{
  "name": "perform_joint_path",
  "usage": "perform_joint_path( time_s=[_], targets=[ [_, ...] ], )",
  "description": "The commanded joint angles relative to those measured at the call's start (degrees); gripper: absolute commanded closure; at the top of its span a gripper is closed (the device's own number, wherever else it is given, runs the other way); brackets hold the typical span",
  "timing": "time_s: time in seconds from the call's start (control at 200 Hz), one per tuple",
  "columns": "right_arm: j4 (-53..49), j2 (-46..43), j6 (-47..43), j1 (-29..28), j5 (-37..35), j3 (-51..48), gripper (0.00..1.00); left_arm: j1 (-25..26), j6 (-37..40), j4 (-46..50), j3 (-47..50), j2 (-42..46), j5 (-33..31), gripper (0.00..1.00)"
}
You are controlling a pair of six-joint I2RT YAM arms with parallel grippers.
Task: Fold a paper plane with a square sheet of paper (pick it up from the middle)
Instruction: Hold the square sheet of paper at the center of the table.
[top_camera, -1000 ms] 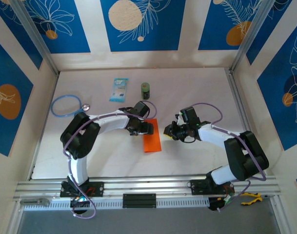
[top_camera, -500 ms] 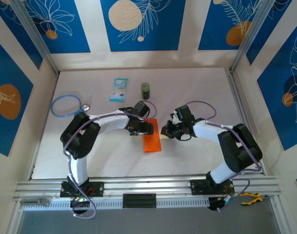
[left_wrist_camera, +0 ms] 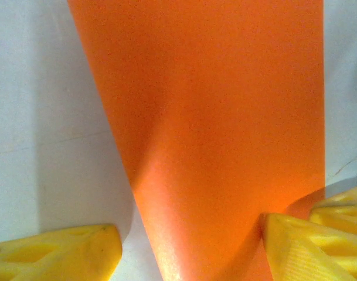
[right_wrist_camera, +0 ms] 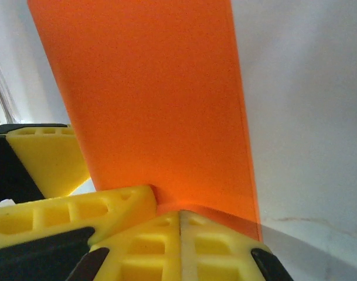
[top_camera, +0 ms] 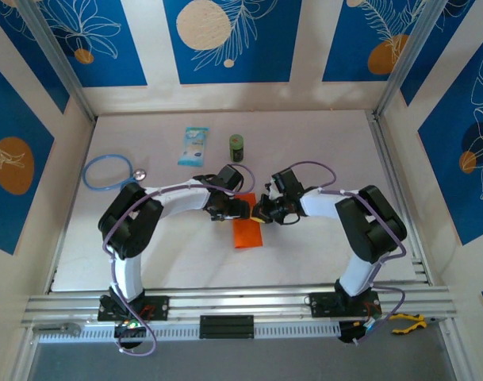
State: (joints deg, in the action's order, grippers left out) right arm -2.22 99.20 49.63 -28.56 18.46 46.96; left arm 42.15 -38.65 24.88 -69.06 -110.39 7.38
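Top external: the right arm has swung left since a second ago. That brings the right hand (top_camera: 262,214) to the right edge of the orange paper (top_camera: 247,233), close beside the left hand (top_camera: 238,209). The paper, folded to a narrow strip, lies near the middle of the surface (top_camera: 328,151).

Left wrist: the left fingers (left_wrist_camera: 55,252) stand spread, with the strip running out between them.

Right wrist: the right fingers (right_wrist_camera: 222,246) are pressed together at the paper's edge. Whether any paper is pinched between them I cannot tell.
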Motion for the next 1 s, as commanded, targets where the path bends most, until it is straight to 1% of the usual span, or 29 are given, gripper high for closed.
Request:
perform_joint_path(
  time_s=[0.0,0.215,0.355,0.495,0.7,0.84,0.995],
  targets=[
    [0.5,1.3,0.3,-0.4,2.0,1.6,1.0,1.2,0.4,-4.1,2.9,-7.6,1.7,0.28],
    [-1.0,3.6,-0.8,-0.6,1.4,1.6,1.0,1.3,0.4,-4.3,2.7,-7.6,2.1,0.28],
    [-4.5,5.1,-1.9,-1.1,-2.2,0.7,1.0,1.3,0.2,-4.2,2.7,-6.8,2.2,0.28],
    [-5.2,5.8,-1.9,-1.2,-4.0,-0.7,1.0,1.3,-0.2,-4.3,2.9,-3.6,2.2,0.27],
    [-5.1,5.5,-1.7,-1.3,-3.9,-0.9,1.0,0.6,-1.4,-5.2,4.8,2.5,0.7,0.27],
    [-5.1,5.4,-1.5,-1.2,-3.9,-0.7,1.0,-0.8,-2.3,-7.0,6.8,4.1,3.2,0.31],
    [-5.5,5.5,-1.4,-1.3,-4.5,-0.6,1.0,-1.8,-3.9,-11.4,9.7,5.3,6.6,0.36]
  ],
)
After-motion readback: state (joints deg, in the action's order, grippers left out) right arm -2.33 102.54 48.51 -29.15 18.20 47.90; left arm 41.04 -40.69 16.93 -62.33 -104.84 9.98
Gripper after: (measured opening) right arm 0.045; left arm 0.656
